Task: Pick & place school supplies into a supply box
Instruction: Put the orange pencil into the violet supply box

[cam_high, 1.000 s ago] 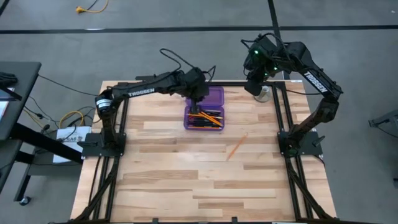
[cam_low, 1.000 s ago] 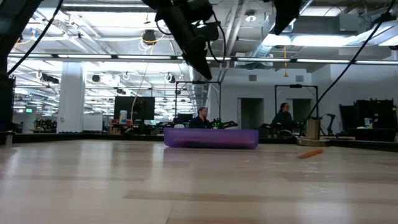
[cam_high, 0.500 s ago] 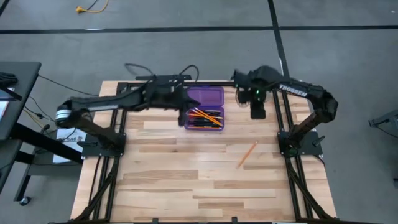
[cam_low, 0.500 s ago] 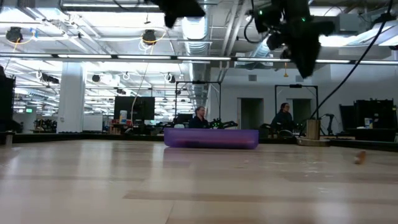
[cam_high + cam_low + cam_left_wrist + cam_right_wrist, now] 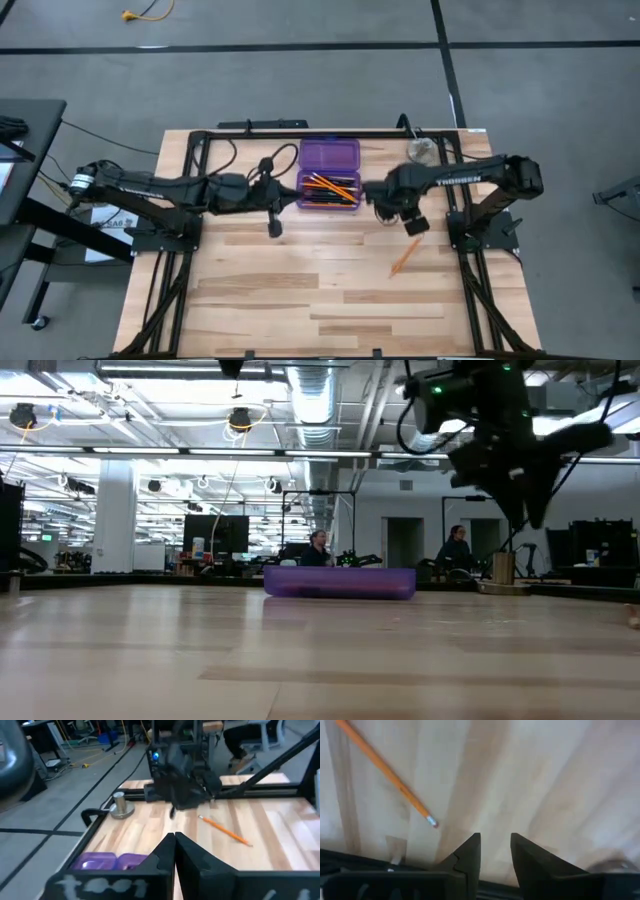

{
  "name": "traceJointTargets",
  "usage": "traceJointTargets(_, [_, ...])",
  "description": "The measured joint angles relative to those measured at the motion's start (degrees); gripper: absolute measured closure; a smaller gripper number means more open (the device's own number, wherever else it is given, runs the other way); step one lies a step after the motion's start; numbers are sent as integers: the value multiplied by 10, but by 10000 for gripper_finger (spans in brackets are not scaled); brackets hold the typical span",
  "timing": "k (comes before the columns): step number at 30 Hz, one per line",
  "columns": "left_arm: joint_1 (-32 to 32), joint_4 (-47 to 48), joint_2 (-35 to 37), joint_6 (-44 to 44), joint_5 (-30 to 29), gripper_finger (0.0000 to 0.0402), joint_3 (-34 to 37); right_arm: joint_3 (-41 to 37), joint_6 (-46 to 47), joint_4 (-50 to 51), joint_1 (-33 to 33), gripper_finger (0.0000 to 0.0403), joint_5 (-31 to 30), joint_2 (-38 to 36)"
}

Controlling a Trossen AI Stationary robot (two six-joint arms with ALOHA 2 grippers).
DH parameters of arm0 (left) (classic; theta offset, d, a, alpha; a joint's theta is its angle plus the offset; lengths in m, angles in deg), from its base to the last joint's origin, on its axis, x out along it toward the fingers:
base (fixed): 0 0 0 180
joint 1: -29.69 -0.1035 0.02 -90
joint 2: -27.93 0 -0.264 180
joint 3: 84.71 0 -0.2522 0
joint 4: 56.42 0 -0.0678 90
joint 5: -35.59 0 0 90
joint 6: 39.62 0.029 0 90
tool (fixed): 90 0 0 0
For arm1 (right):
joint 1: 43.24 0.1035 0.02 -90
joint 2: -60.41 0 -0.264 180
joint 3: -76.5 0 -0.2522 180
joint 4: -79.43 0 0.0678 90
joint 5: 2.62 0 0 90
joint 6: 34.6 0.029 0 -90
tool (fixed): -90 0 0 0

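Right end effector (image 5: 415, 226) in high view hangs over bare worktop (image 5: 300, 290), near 1 loose orange pencil (image 5: 405, 257); 1 purple supply box (image 5: 329, 174) lies open, holding several pencils. Left end effector (image 5: 275, 228) beside box. Low view: 1 box (image 5: 340, 582). Left wrist: fingers (image 5: 162, 852) together, empty; 1 silver disc (image 5: 121, 808). Right wrist: fingers (image 5: 470, 851) slightly apart, empty, 1 pencil (image 5: 385, 768) ahead.

Dark arms (image 5: 160, 186) — white lettering

The orange pencil (image 5: 385, 772) is getting cut off at the right wrist view's edge. The purple box (image 5: 107, 861) is hiding partly behind the left arm's own fingers, and the contents (image 5: 330, 187) are looking too small to sort.
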Motion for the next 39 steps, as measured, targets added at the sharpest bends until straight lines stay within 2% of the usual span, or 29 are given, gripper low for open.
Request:
traceJointTargets(6, [23, -20, 16, -35, -4, 401, 33, -69, 56, -25, 91, 301, 7, 0])
traceJointTargets(12, [30, -46, 29, -45, -2, 401, 76, -133, 114, -97, 181, 301, 61, 0])
traceJointTargets(20, [30, -57, 28, -61, -1, 401, 84, -189, 201, -190, 266, 301, 61, 0])
traceJointTargets(29, [30, -57, 28, -72, 0, 401, 84, -235, 244, -273, 313, 301, 58, -2])
traceJointTargets(39, [30, -57, 28, -81, 1, 401, 84, -237, 270, -277, 313, 301, 16, 2])
